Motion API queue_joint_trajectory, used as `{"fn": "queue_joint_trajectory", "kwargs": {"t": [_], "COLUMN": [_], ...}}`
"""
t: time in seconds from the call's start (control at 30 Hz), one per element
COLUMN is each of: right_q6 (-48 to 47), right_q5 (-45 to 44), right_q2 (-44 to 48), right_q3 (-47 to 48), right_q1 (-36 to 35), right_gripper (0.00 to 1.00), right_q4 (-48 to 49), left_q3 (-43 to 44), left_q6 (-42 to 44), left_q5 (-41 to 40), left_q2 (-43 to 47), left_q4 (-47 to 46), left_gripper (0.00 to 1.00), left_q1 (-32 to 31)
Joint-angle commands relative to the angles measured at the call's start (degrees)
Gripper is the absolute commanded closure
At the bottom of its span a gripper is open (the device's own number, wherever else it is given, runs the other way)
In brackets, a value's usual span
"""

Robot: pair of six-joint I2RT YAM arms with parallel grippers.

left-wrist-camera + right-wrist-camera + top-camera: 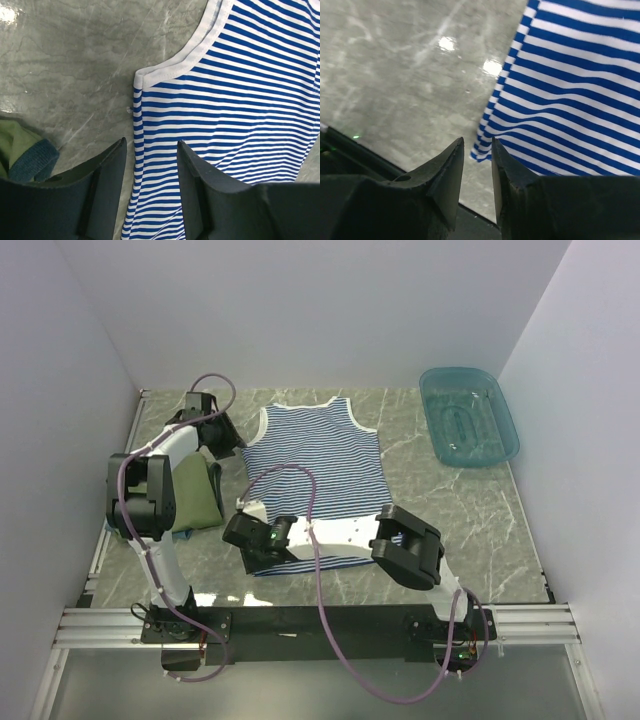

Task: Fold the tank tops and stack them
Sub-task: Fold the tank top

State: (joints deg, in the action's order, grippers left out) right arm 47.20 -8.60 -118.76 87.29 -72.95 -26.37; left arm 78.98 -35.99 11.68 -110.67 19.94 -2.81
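Status: striped tank top (315, 470) lies flat and unfolded in the middle of the table (450, 510), straps away from the arms. Olive-green tank top (195, 495) sits folded just left of it; teal-blue cloth (35, 160) shows at its edge, extent hidden. Left hand (152, 147): fingers spread, straddling the striped top's left side seam below the armhole. Right hand (477, 145): fingers nearly together at the near-left hem corner; cannot tell if pinching. Judgement: at least one top is folded; the striped fold and stacking are left

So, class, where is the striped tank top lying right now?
In the top view, the striped tank top lies flat mid-table, between the olive-green top on its left and the teal basket far right.
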Motion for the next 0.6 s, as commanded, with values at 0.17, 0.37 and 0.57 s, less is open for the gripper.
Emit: {"fn": "queue_joint_trajectory", "kwargs": {"t": [0.17, 0.37, 0.57], "right_q6": [-0.27, -0.35, -0.53], "right_q5": [-2.56, -1.59, 1.12], "right_q2": [-3.40, -1.57, 6.59], "right_q3": [4.73, 1.40, -6.40], "right_q1": [-1.32, -1.15, 1.05], "right_gripper": [0.60, 0.89, 1.00], "right_q4": [-3.68, -2.02, 2.89], "left_q3": [2.23, 1.62, 1.62], "left_q6": [1.18, 1.01, 1.88], "left_q5": [1.15, 0.19, -2.45], "left_q2": [-1.56, -1.56, -1.91], "left_q4": [-1.93, -2.19, -1.57], "left_gripper": [0.51, 0.52, 0.47], "left_q1": [0.17, 0.00, -0.79]}}
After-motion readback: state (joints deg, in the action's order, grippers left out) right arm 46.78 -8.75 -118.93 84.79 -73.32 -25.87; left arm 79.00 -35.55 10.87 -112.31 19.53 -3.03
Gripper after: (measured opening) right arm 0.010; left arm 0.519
